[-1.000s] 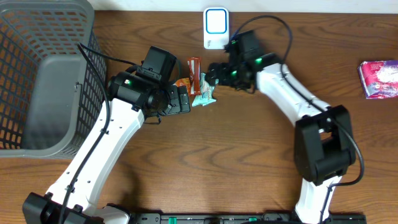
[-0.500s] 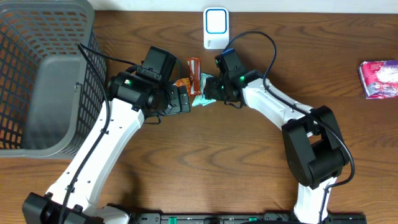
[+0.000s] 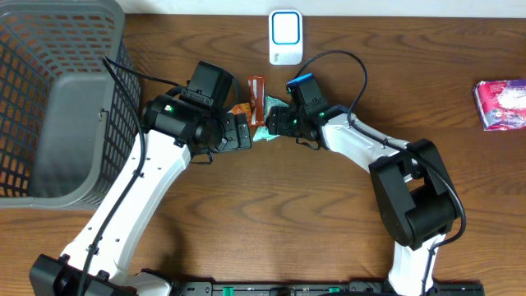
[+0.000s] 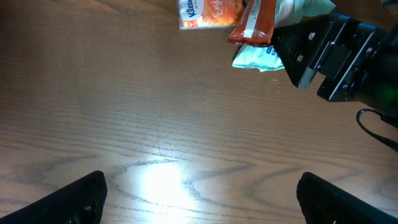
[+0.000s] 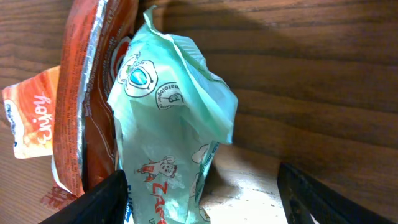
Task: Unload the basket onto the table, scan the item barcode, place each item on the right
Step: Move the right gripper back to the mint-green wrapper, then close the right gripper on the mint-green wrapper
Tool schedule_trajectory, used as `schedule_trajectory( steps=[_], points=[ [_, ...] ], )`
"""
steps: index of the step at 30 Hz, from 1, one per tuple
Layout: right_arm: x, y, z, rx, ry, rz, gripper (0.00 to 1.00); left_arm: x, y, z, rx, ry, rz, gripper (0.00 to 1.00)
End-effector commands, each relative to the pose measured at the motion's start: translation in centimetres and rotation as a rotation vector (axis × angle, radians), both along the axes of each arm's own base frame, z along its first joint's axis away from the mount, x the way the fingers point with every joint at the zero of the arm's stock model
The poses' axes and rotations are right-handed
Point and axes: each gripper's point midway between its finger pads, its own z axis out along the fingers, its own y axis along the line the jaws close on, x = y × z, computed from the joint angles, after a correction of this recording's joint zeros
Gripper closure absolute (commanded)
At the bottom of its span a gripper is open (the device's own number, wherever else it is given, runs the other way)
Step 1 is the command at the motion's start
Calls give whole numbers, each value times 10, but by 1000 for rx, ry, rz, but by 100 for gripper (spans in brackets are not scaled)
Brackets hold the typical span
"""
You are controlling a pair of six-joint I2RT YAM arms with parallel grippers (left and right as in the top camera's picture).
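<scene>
Tool on the right gapes around the green packet, unclenched; left tool wide open

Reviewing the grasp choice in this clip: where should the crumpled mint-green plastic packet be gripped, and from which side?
Probably pinch the mint-green plastic packet across its narrow width, at the puffed middle, coming in from its bare-table side. The red-orange foil wrapper lies against the other long edge, leaving little finger room there.

basket left, snack packets centre, scanner behind
</scene>
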Motion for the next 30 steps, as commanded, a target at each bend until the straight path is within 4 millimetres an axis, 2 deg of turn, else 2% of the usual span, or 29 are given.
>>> schedule_trajectory(
  steps=[1,9,14,16,21,22,27,30],
  points=[
    [-4,0,2,19,7,2,30,0,2,-1,10,2,-1,2],
    [-6,5,-1,24,-3,13,43,0,2,-1,9,3,-1,2],
    [-6,5,-12,16,12,13,44,0,2,-1,9,3,-1,2],
    [-7,4,-14,14,16,13,49,0,2,-1,9,3,-1,2],
    [-7,5,-15,15,18,15,76,0,2,-1,9,3,-1,2],
    [-7,5,-15,16,17,15,77,0,2,-1,10,2,-1,2],
    [-7,5,-15,16,16,15,64,0,2,-1,9,3,-1,2],
    [-7,5,-16,14,21,14,60,0,2,-1,10,2,-1,2]
  ],
)
